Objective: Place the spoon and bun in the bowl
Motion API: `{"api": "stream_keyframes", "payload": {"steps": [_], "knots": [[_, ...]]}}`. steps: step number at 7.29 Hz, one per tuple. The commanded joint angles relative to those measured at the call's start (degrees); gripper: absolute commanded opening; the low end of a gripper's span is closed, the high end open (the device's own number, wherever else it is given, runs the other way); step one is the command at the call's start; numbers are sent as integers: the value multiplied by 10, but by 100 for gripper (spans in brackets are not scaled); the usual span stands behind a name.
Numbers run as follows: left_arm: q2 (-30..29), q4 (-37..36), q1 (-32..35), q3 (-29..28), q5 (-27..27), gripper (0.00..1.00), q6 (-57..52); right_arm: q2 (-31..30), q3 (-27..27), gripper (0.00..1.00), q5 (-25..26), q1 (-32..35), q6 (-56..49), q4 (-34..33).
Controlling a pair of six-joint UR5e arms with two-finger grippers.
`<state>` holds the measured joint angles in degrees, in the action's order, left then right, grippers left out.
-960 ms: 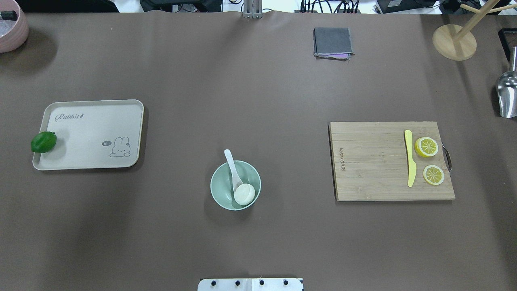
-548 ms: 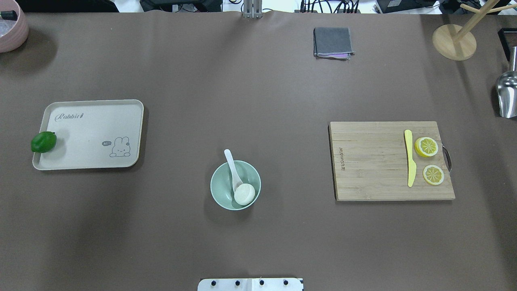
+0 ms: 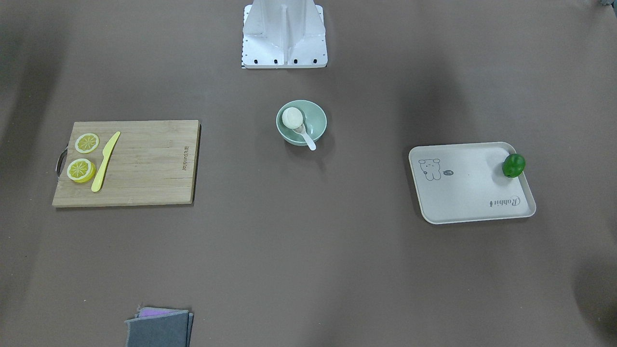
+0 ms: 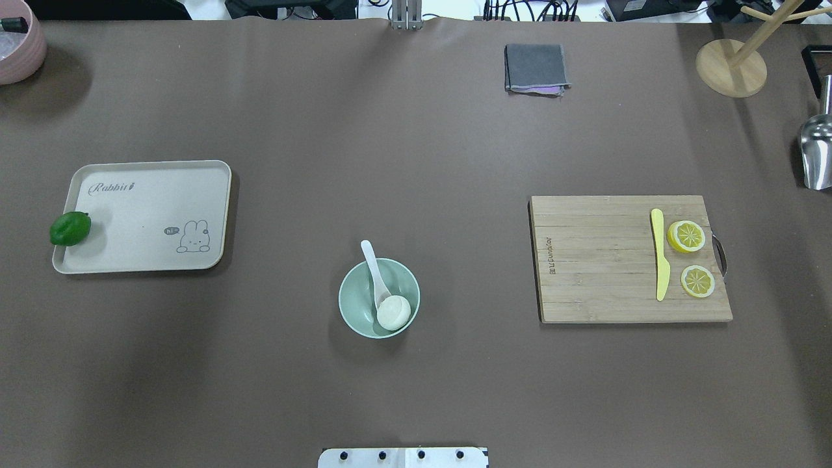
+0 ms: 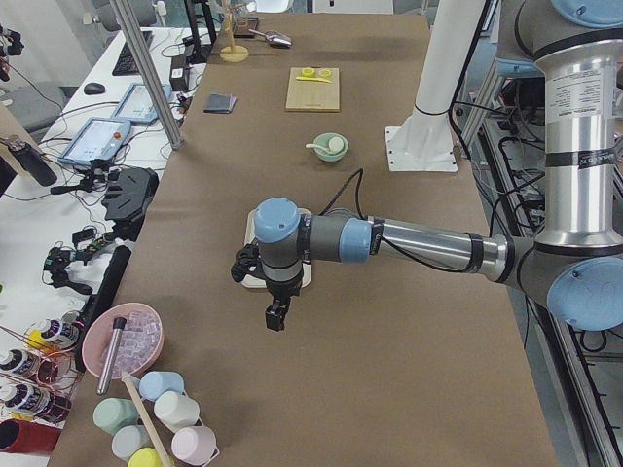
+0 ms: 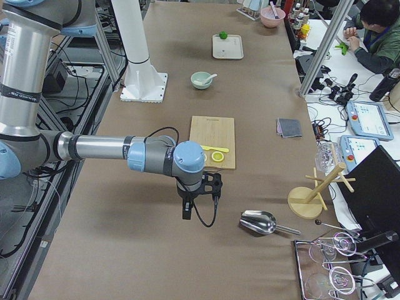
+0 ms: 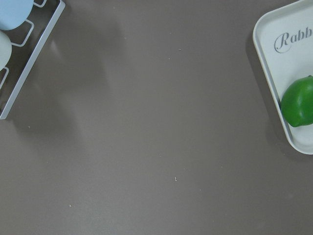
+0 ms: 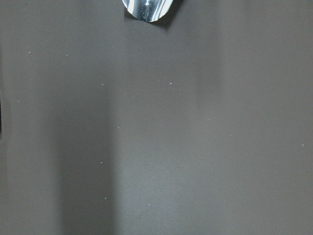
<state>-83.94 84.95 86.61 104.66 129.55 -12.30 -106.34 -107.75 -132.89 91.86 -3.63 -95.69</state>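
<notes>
The left gripper hangs above bare tabletop between the tray and a rack of cups. Whether its jaws are apart or together cannot be told. Its wrist camera takes in the tray's corner, where a lime sits against the rim.

The right gripper hangs over the table between the cutting board and a metal scoop. Its jaws cannot be judged either.

Both grippers are well apart from the bowl, which stands mid-table in front of the robot's base, between the tray and the board. The bun lies inside it on the robot's side. The spoon has its scoop down in the bowl, touching the bun, with its handle leaning out over the far rim.

On the board a yellow knife lies beside two lemon slices. A folded grey cloth, a wooden stand and a pink bowl sit along the far edge.
</notes>
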Motion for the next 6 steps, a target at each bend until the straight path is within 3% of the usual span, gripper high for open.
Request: {"api": "stream_keyframes", "payload": {"steps": [1, 6], "knots": [[0, -1, 0, 1, 0, 98, 0, 0, 0, 100, -1, -3, -1, 1], [-1, 0, -1, 1, 1, 98, 0, 1, 0, 100, -4, -9, -1, 2]]}}
